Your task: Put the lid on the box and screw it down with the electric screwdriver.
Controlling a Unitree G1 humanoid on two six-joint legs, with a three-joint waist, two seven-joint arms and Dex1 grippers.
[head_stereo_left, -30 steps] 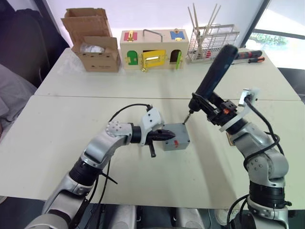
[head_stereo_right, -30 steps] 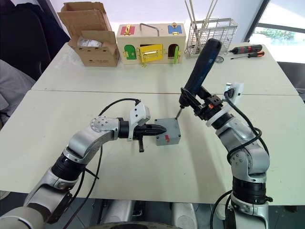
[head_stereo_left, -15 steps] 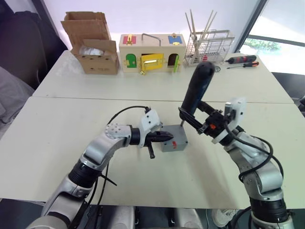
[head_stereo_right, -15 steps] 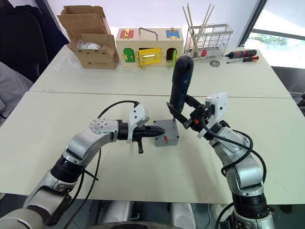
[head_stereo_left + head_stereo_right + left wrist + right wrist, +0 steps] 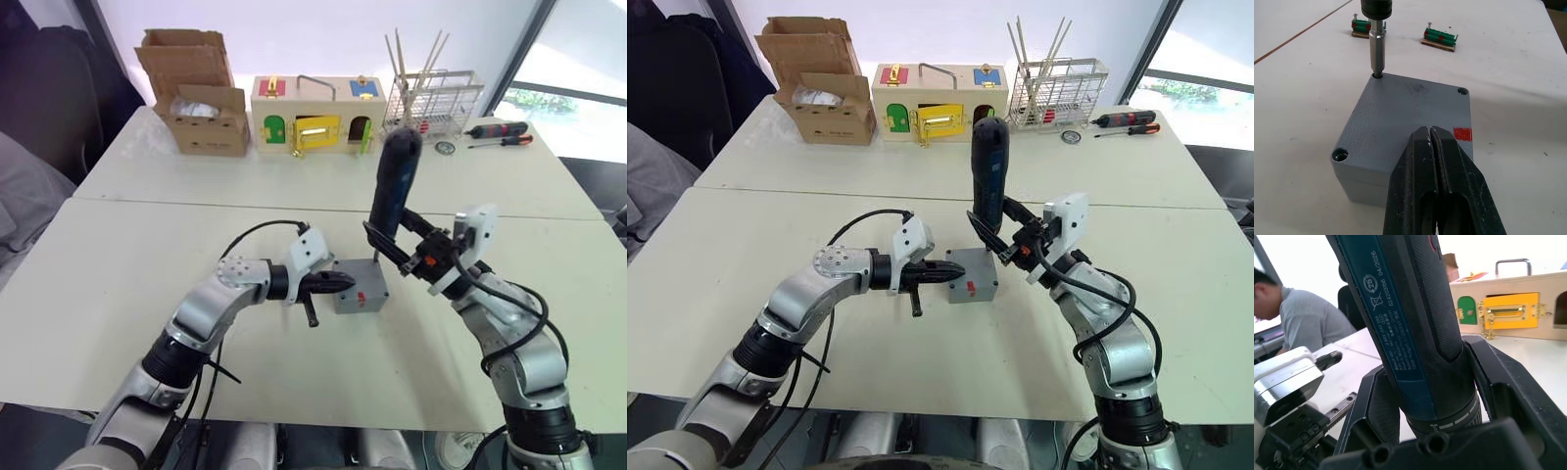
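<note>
My left end effector (image 5: 1432,147), fingers pressed together, pins the lid (image 5: 1410,117) onto the box (image 5: 970,277) mid-surface. My right end effector (image 5: 1004,238) clamps the screwdriver (image 5: 987,166), bit in the far corner hole; I should keep it upright and press straight down.

The electric screwdriver (image 5: 988,174) now stands almost upright in the right end effector (image 5: 1002,233), where a second ago it leaned steeply toward the far right corner of the surface (image 5: 715,294). The right arm has swung in toward the box (image 5: 970,279), and its white wrist block is nearer the box than before. The metal bit (image 5: 1376,54) is still at the lid's far corner screw hole (image 5: 1376,75).
</note>
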